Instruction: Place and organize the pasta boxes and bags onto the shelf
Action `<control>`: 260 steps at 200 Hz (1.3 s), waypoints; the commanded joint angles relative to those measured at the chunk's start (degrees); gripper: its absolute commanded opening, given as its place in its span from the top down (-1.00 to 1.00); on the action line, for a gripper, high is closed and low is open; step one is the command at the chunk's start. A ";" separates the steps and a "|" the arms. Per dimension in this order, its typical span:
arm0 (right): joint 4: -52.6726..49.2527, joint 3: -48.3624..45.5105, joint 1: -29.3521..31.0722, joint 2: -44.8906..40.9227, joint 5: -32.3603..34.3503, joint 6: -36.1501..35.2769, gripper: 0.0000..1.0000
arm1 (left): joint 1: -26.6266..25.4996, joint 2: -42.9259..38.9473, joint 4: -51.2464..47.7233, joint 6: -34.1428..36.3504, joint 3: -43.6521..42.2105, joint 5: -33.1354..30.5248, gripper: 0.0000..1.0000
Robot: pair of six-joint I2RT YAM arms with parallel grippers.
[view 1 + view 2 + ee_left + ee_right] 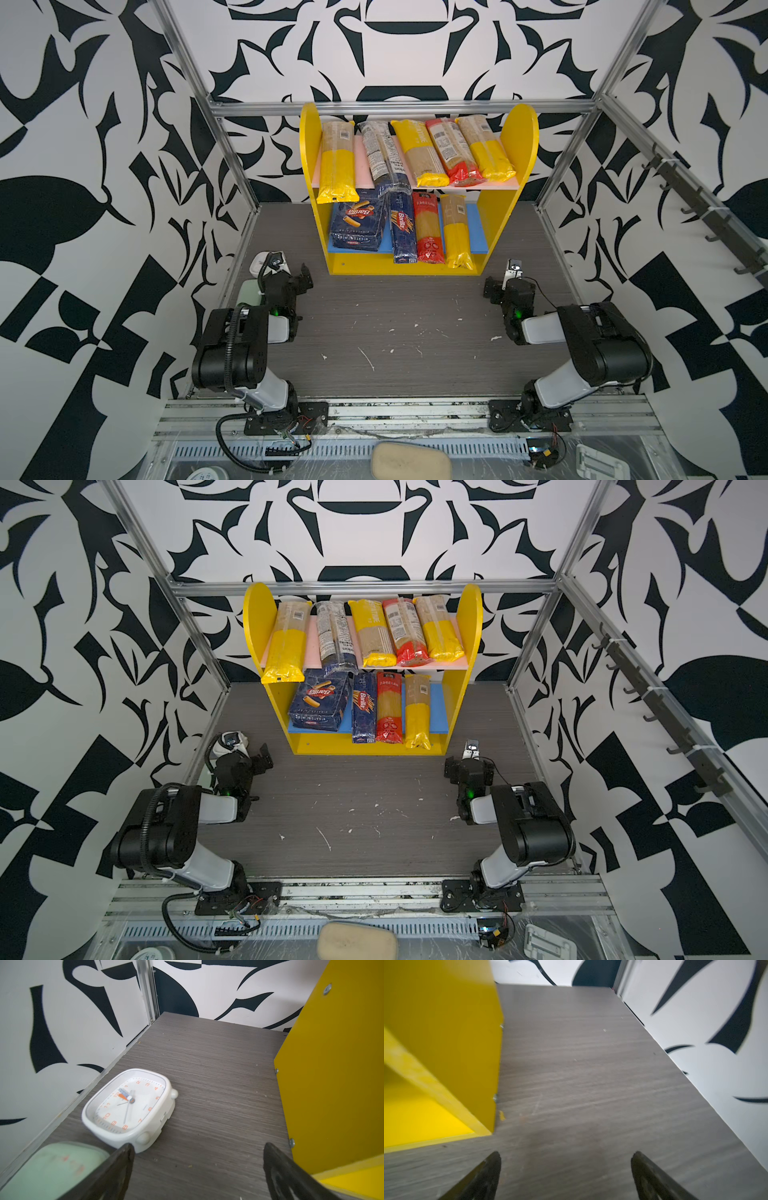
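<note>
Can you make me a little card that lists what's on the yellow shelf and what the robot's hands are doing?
Shelf: small wooden rack with yellow side panels, at the back of the grey wood-grain table
Pink upper board: five long clear spaghetti bags side by side
Blue lower board: wide dark blue Barilla block, narrow dark blue Barilla pack, red-ended bag, yellow-ended bag
Left gripper: open, empty
Right gripper: open, empty
Also on table: white alarm clock lying face up, pale green case
Pasta off the shelf: none visible
</note>
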 commanded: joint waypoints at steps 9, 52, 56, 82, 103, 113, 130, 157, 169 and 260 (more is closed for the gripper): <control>2.73 1.27 -0.22 -0.71 -2.96 -1.91 -1.00 | 0.50 -0.09 -2.53 0.23 0.45 2.08 -0.98; 2.10 1.30 -0.18 -1.05 -2.93 -1.72 -1.00 | 0.46 -0.29 -1.95 0.05 0.10 1.70 -0.99; 2.10 1.30 -0.15 -1.04 -2.85 -1.73 -1.00 | 0.47 -0.31 -1.96 0.05 0.03 1.73 -0.99; 2.07 1.30 -0.15 -1.05 -2.86 -1.73 -1.00 | 0.50 -0.31 -1.96 0.05 0.10 1.75 -0.98; 2.05 1.42 -0.16 -0.88 -2.85 -1.70 -1.00 | 0.46 -0.22 -1.96 0.05 0.10 1.69 -0.99; 2.05 1.56 -0.14 -0.62 -3.17 -1.92 -0.99 | 0.53 -0.22 -1.96 0.05 0.11 1.77 -0.98; 1.99 1.66 -0.18 -0.50 -3.19 -1.99 -0.99 | 0.48 -0.15 -2.04 0.05 0.15 1.82 -0.99; 2.08 1.43 -0.17 -0.80 -3.15 -1.93 -0.99 | 0.53 -0.14 -2.13 0.13 0.24 2.06 -0.99; 2.32 1.23 -0.22 -0.93 -2.98 -1.82 -0.99 | 0.49 -0.12 -2.13 0.13 0.28 2.11 -0.98; 2.17 1.30 -0.16 -0.92 -3.11 -1.73 -0.99 | 0.50 -0.17 -2.66 0.78 0.45 3.97 -0.99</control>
